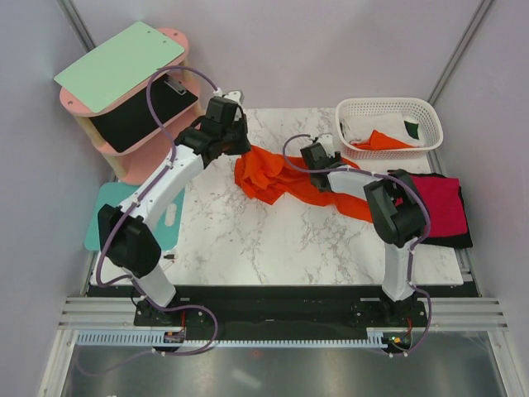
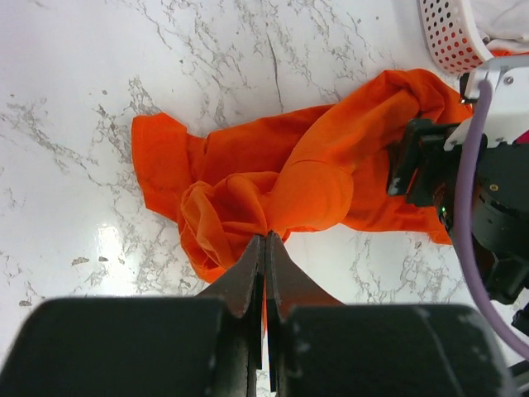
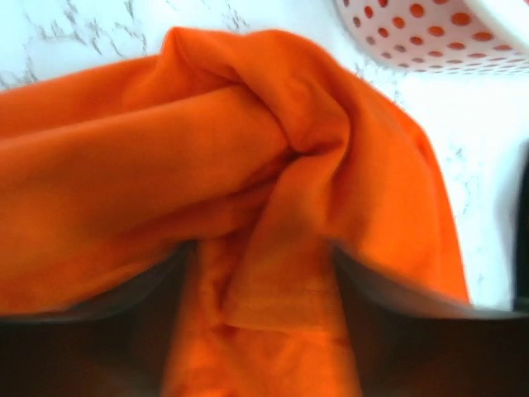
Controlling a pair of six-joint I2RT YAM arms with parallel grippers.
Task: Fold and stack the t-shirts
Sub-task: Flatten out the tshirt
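A bright orange t-shirt [image 1: 277, 178] lies crumpled at the middle of the marble table. My left gripper [image 1: 237, 147] is shut on its left end; in the left wrist view the closed jaws [image 2: 266, 241] pinch a fold of the orange t-shirt [image 2: 306, 178]. My right gripper [image 1: 321, 159] is closing on the shirt's right part; in the right wrist view a thick bunch of the orange t-shirt [image 3: 248, 141] fills the gap between the fingers [image 3: 132, 289]. A crimson red t-shirt [image 1: 438, 205] lies folded on a black one [image 1: 453, 240] at the right edge.
A white lattice basket [image 1: 388, 106] at the back right holds white, orange and dark green cloth. A pink two-level stand [image 1: 178, 41] with a pale green board [image 1: 120, 64] is at the back left. A teal mat [image 1: 106, 211] lies at the left edge.
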